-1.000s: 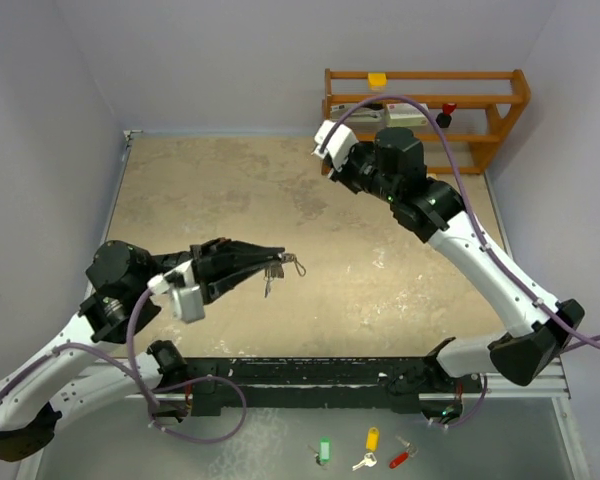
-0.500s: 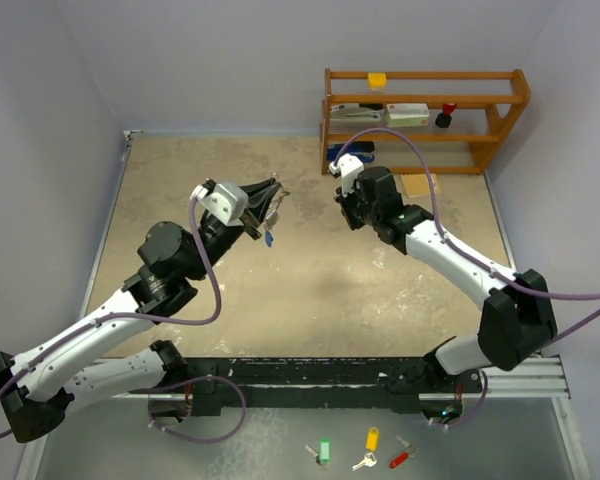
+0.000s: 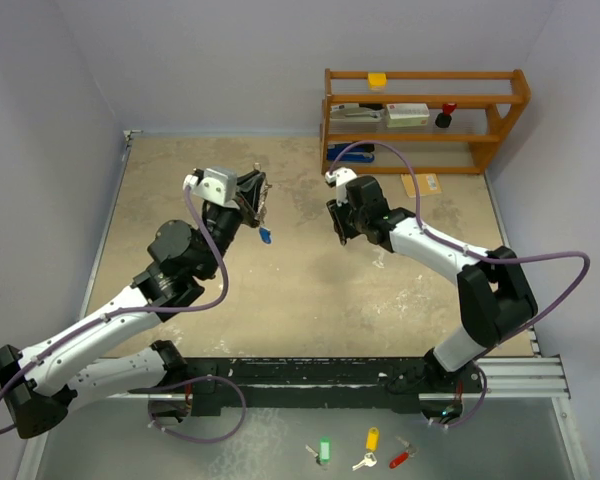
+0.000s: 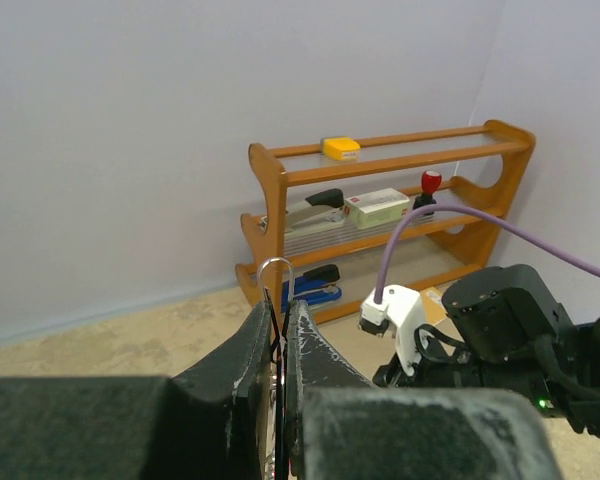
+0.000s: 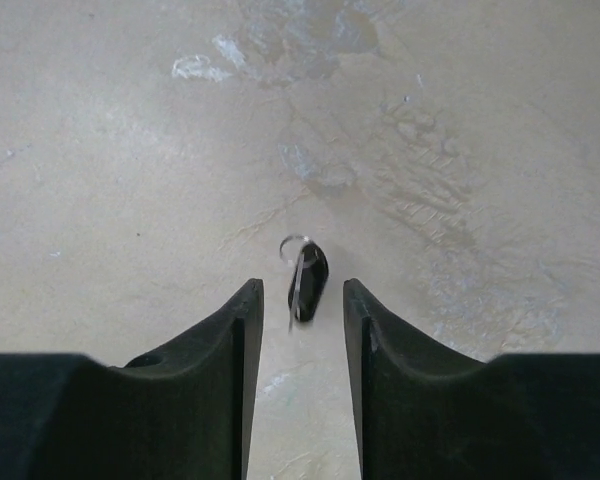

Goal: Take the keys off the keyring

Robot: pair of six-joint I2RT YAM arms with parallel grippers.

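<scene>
My left gripper (image 3: pixel 256 193) is raised over the middle of the table and is shut on the keyring. In the left wrist view the silver wire loop (image 4: pixel 276 260) sticks out just past my closed fingertips (image 4: pixel 282 303). A blue-headed key (image 3: pixel 265 236) hangs below the gripper; the other keys on the ring are hidden by the fingers. My right gripper (image 3: pixel 338 222) is open and points down at the table. In the right wrist view a black-headed key with a small silver loop (image 5: pixel 308 276) shows between the open fingers (image 5: pixel 302 292), just released and dropping toward the table.
A wooden shelf (image 3: pixel 425 115) stands at the back right with staplers, a box, a yellow block and a red-topped item. Green, yellow and red tagged keys (image 3: pixel 368 450) lie in front of the arm bases. Walls close in the left, back and right sides.
My left arm swung back and slightly down over the table, carrying the ring and keys. My right arm came down toward the table.
</scene>
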